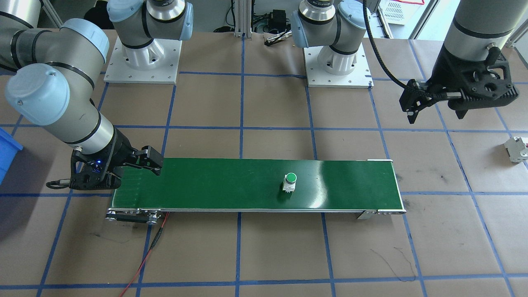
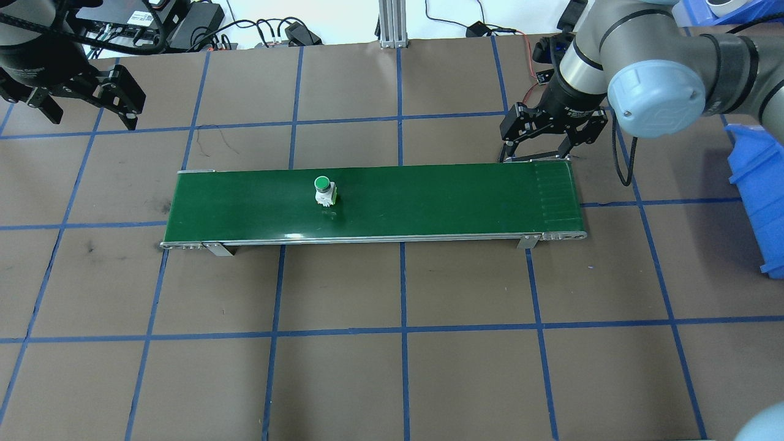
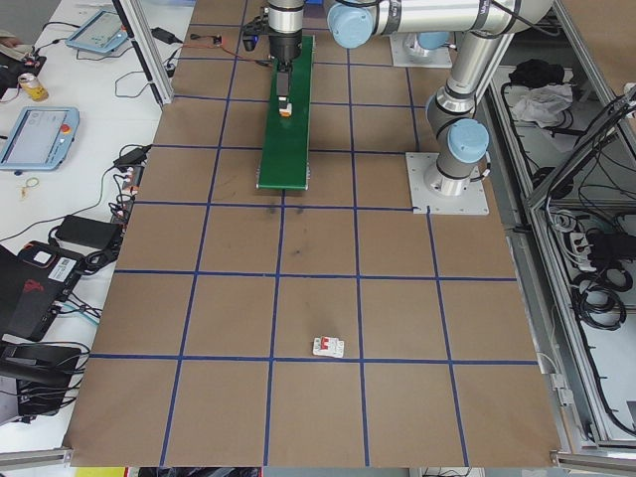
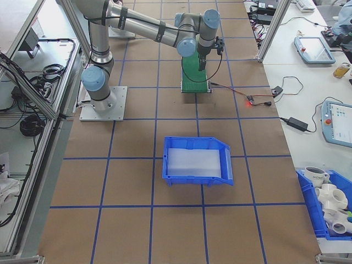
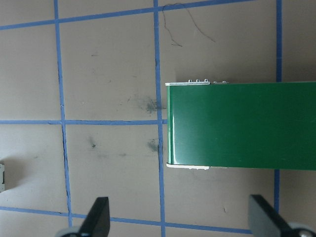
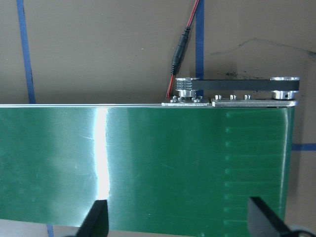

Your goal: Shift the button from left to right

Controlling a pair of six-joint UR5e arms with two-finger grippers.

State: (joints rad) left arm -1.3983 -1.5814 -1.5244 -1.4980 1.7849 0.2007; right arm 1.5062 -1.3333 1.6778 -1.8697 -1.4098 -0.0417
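brown paper with blue tape lines covers the desk [image 2: 392, 367], bare along its near edge in the overhead view. beyond that lies a long green conveyor belt [image 2: 429, 202], set across the desk. on the belt stands the button [image 2: 324, 191], upright, its round green cap on top of a white body, somewhat left of the belt's middle and well apart from both arms.

the left gripper [image 2: 116, 104] hangs above the desk off the belt's left end, toward the far side; its jaws are spread wide and hold nothing, and its wrist camera looks down on the belt's left end between the two fingertips [image 5: 98, 219]. the right gripper [image 2: 536, 153] sits low at the far edge of the belt's right end, jaws spread wide and empty, the belt showing between its fingertips [image 6: 96, 219].

a white breaker block [image 1: 517, 149] with a red mark lies on the desk well past the belt's left end. a blue bin [image 2: 759, 202] sits off the right end.
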